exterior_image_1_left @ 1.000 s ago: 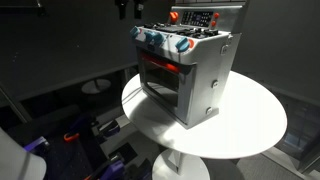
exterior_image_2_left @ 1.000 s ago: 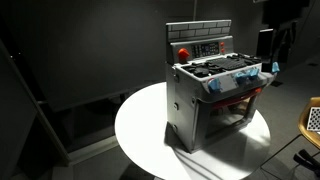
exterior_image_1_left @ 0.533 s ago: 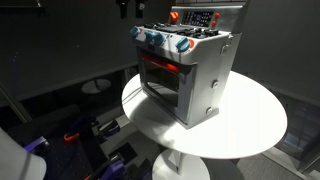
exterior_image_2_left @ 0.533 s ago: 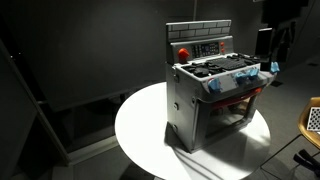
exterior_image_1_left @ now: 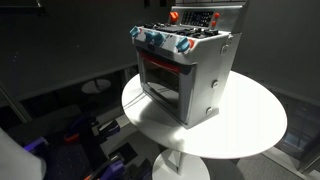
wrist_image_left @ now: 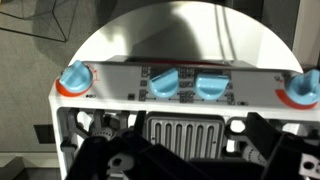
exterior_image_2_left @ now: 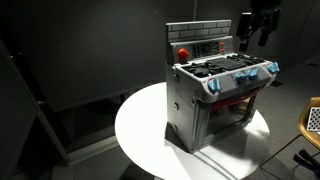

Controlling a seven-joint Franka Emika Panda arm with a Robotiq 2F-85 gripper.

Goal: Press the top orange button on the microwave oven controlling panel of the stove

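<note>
The silver toy stove (exterior_image_1_left: 200, 80) stands on a round white table, also seen in the other exterior view (exterior_image_2_left: 190, 105). Its dark, silver-framed microwave panel (exterior_image_2_left: 203, 47) rises at the back, with a round red-orange button (exterior_image_2_left: 183, 53) at one end; the panel also shows at the top edge of an exterior view (exterior_image_1_left: 197, 17). My gripper (exterior_image_2_left: 252, 30) hangs above the knob side of the cooktop, fingers apart and holding nothing, clear of the panel. In the wrist view the dark fingers (wrist_image_left: 190, 165) frame the cooktop grill (wrist_image_left: 183, 133) and the blue-white knobs (wrist_image_left: 187, 83). The panel is out of the wrist view.
The round white table (exterior_image_1_left: 250, 130) carries only the stove and also shows in the other exterior view (exterior_image_2_left: 140, 130). Dark walls and floor surround it. Cables and small objects lie on the floor (exterior_image_1_left: 85, 135). A tan chair edge (exterior_image_2_left: 312, 120) shows at the side.
My gripper has moved higher in the frame, above the stove's knob side. In the exterior view that faces the knobs it is still in the picture.
</note>
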